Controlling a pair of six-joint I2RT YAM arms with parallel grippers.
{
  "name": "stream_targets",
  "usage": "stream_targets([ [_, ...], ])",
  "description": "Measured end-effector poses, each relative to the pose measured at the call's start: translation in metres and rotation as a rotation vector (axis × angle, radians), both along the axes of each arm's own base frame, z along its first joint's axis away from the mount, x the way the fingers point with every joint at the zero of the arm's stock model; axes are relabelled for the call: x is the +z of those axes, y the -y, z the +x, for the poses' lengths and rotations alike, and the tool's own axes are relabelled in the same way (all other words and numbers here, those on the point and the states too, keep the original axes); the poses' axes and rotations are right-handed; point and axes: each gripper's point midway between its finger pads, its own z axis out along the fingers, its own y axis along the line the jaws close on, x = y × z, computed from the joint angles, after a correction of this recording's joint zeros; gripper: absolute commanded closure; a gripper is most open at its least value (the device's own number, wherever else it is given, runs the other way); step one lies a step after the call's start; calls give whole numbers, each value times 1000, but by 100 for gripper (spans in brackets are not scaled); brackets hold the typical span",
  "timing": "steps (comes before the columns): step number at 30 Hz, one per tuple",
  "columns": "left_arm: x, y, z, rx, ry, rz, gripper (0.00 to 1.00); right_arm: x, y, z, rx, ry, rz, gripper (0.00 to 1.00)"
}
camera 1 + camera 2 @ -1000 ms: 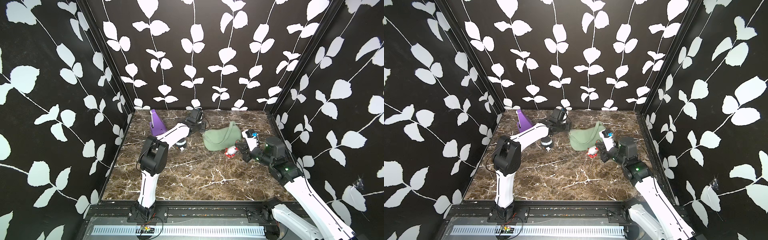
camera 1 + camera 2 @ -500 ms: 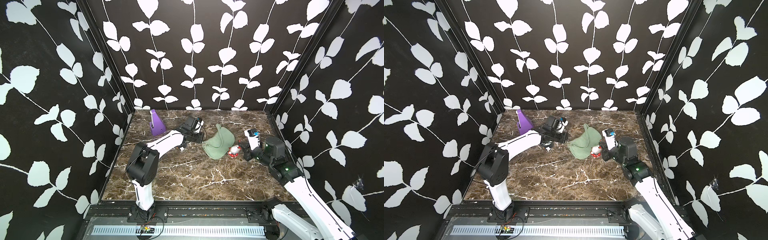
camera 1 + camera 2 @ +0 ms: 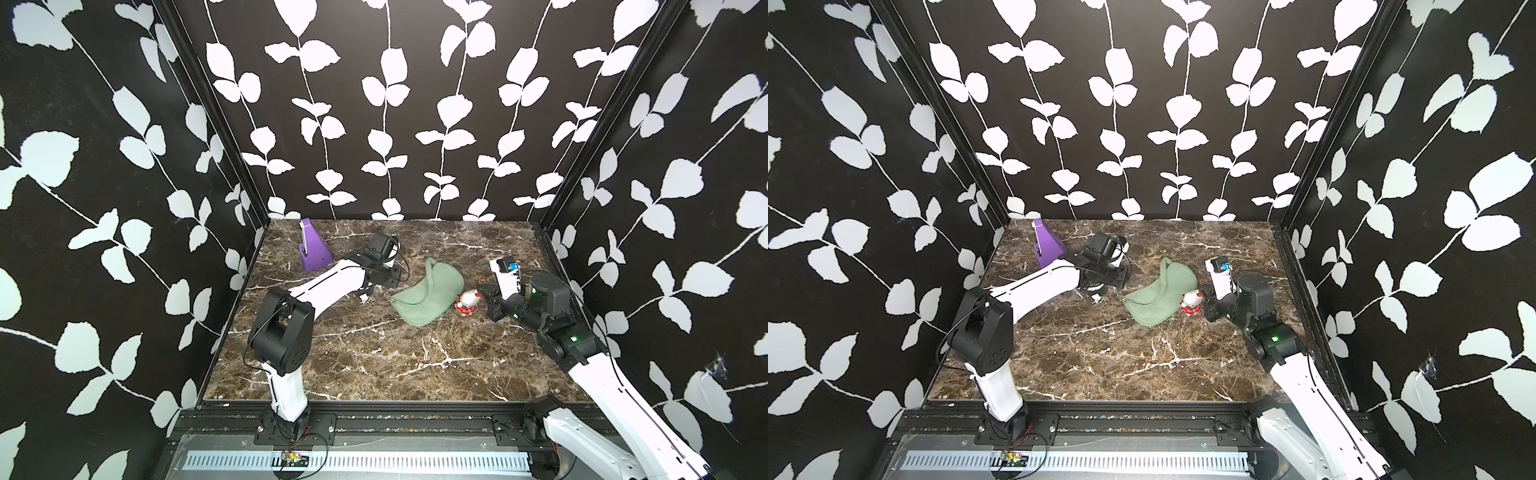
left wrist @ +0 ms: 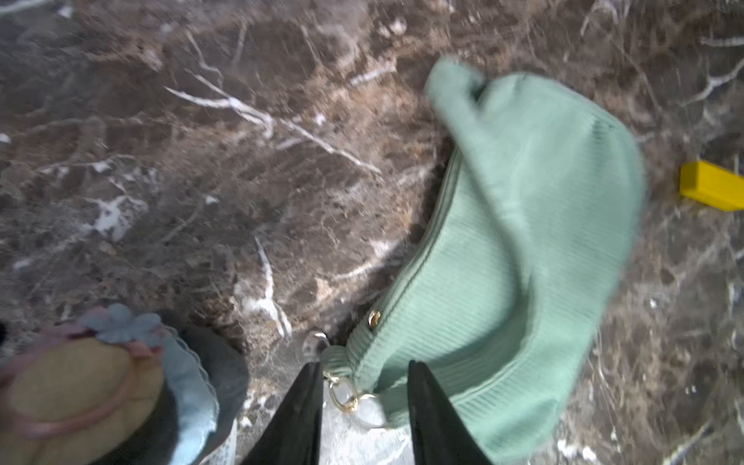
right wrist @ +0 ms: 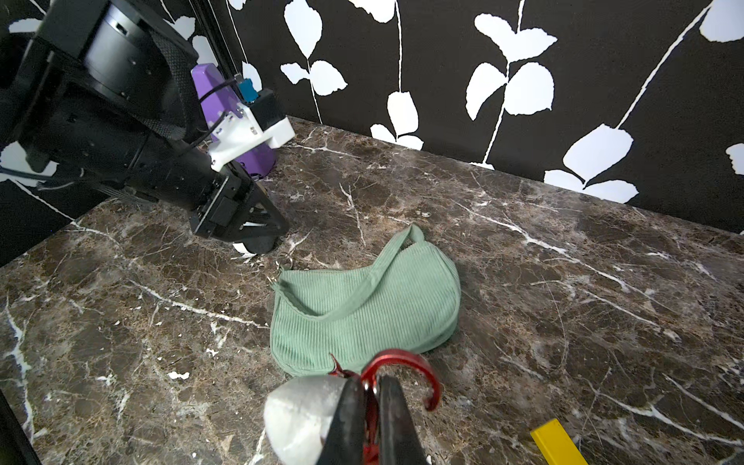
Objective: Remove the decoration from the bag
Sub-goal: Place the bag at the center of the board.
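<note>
The sage-green bag (image 3: 428,297) (image 3: 1160,295) lies flat on the marble table, strap across it (image 5: 362,314). My left gripper (image 4: 364,378) is open at the bag's left end. Its black fingers (image 4: 302,410) stand either side of a gold ring (image 4: 344,396) on the bag's corner without pinching it. The decoration (image 3: 467,302) (image 3: 1191,305), a white-and-red charm on a red clip, hangs just off the bag's right edge. My right gripper (image 5: 372,402) is shut on its red clip (image 5: 418,370); the white body (image 5: 302,414) sits beside the fingers.
A purple wedge (image 3: 314,251) stands at the back left, close behind my left arm. A tan, pink and blue plush item (image 4: 80,382) lies beside the left gripper. A yellow block (image 5: 557,443) (image 4: 712,186) lies on the table near the right gripper. Patterned walls enclose three sides.
My left gripper has opened and let go of the bag's end. The bag has come down from its raised position and settled flat. The right gripper keeps its hold on the decoration.
</note>
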Motion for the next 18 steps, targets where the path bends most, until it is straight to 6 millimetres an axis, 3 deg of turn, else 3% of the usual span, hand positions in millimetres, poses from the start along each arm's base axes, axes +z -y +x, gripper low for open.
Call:
stream_targets([
  [3,15,11,5,-29,45,-25,51,1,-1,2,-8,-3,16,97],
  [7,37,43,-2,-138,109,-121,44,0,-1,6,-25,-25,42,96],
  [12,71,81,-37,-332,218,-294,13,-5,-6,10,-37,-79,100,90],
  [18,107,111,-84,-536,353,-488,7,-6,-14,14,-40,-149,181,90],
])
